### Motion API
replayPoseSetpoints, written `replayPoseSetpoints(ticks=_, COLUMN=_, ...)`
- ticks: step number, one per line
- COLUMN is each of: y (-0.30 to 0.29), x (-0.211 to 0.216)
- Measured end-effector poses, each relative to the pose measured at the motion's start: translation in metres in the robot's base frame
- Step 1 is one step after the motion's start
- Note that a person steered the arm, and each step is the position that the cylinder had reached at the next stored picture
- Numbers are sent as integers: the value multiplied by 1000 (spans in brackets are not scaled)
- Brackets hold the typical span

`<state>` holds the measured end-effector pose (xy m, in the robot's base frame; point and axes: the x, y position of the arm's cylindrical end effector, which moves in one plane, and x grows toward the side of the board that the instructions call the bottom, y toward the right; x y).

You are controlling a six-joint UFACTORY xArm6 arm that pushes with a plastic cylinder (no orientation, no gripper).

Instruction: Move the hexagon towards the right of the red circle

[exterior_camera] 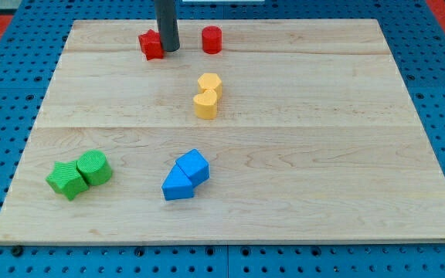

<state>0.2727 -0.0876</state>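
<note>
One light, stiff-looking yellow hexagon sits below the red circle, touching a yellow block; my tip, a bare rod with no hand, should shove its lower-left face.

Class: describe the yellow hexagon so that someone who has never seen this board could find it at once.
On the wooden board, look just above the centre for two touching yellow blocks. The yellow hexagon is the upper one, flat-sided; the yellow block below it looks rounder.
</note>
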Motion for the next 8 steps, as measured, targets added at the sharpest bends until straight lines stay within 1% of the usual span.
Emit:
replayPoseSetpoints(ticks=1, y=4, x=18)
replayPoseSetpoints(ticks=2, y=-32, x=12)
replayPoseSetpoints(ticks=3, y=-28, x=-4)
replayPoseSetpoints(ticks=4, y=-4, x=34)
replayPoseSetpoints(ticks=5, y=-4, x=101)
replayPoseSetpoints(ticks=6, y=39, x=111)
replayPoseSetpoints(ticks=7, y=108, x=109)
replayPoseSetpoints(ticks=8, y=167, x=92)
